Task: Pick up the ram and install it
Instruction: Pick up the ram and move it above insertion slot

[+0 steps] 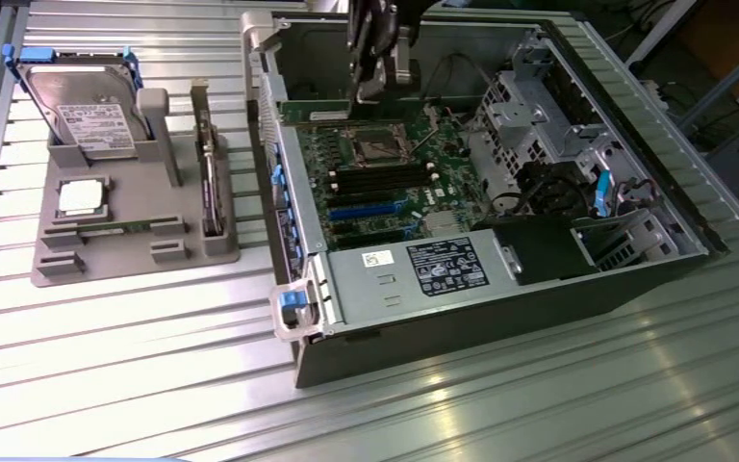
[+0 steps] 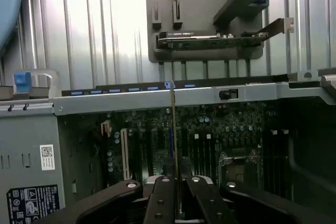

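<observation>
Seating it well called for squaring the ram (image 2: 173, 129) edge-on to a free slot (image 1: 376, 180) on the motherboard (image 2: 210, 129), then pressing down evenly. The gripper (image 2: 178, 184) was clamped on the ram, which stood between its fingers and reached past the tips toward the board

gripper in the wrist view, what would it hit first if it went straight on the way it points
Probably the motherboard, near the memory slots; the ram clamped in the gripper would likely touch first, though depth is hard to judge.
</observation>
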`<control>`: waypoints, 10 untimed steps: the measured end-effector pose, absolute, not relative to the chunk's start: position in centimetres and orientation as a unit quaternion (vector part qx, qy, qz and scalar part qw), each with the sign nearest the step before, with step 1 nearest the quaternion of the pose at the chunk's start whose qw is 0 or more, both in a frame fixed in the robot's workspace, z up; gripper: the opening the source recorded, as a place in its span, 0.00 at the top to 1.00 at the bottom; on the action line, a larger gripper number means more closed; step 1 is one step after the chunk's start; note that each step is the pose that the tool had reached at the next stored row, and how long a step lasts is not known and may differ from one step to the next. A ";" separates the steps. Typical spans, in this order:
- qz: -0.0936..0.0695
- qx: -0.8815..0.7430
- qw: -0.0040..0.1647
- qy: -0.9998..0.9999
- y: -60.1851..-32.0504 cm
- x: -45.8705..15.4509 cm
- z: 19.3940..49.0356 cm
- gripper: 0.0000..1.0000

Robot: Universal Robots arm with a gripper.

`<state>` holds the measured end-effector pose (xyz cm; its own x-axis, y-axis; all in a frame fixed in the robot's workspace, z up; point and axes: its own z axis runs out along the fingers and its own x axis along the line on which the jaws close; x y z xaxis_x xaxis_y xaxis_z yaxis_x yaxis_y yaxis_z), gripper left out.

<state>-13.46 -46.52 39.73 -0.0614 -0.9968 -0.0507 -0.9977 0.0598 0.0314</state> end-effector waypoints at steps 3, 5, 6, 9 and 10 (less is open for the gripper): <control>0.029 -0.685 0.008 0.728 -46.5 -10.6 39.7 0.86; 0.029 -0.685 0.008 0.728 -46.5 -8.1 39.7 0.86; 0.029 -0.685 0.008 0.728 -46.5 -7.6 39.7 0.86; 0.029 -0.685 0.008 0.728 -46.5 -8.1 39.7 0.86; 0.029 -0.685 0.008 0.728 -46.5 -9.1 39.7 0.86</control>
<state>-9.10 -46.52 39.74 -0.0613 -0.9968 -0.0506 -0.9977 0.0598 0.0313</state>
